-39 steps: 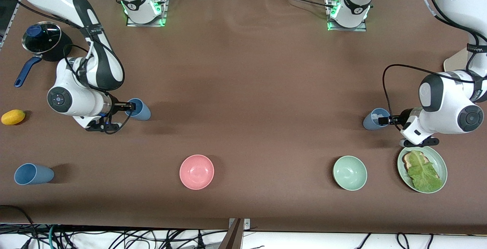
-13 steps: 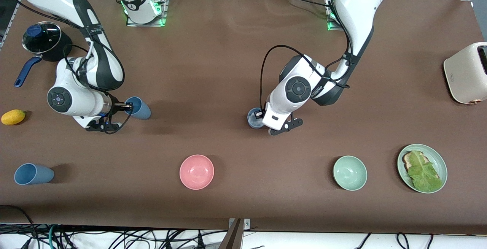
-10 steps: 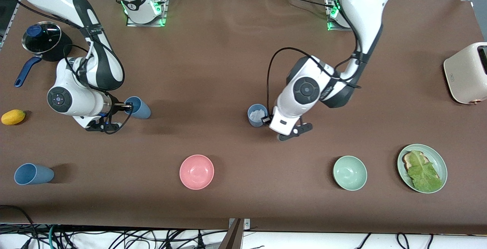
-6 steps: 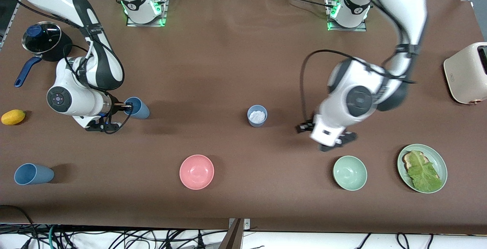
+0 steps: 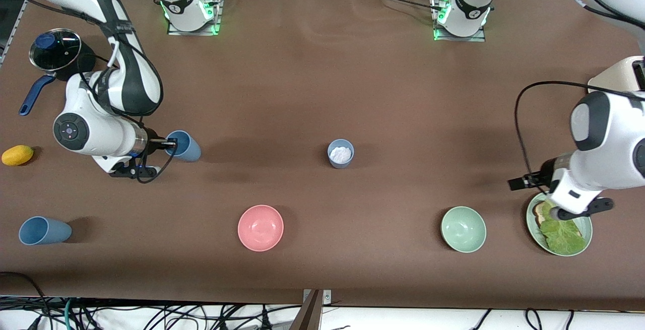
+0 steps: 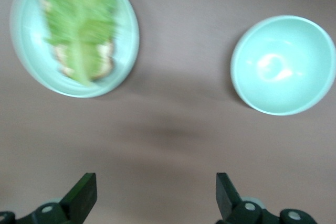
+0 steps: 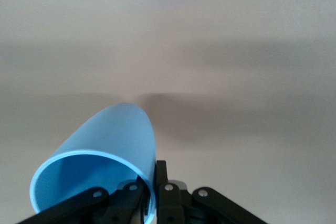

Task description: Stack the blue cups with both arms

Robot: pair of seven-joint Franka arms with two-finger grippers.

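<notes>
Now right gripper [image 5: 173,143] fingers clamped on a blue cup's [image 5: 184,145] rim, left gripper [image 5: 519,184] spread empty beside the lettuce plate [image 5: 584,224], another blue cup [image 5: 340,153] upright mid-desk

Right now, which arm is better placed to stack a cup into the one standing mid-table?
Right: its tool is shut on a blue cup; the left tool is open and empty.

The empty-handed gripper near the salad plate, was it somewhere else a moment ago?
Yes. The left gripper was at the upright blue cup mid-table; it has swung away toward the lettuce plate.
</notes>
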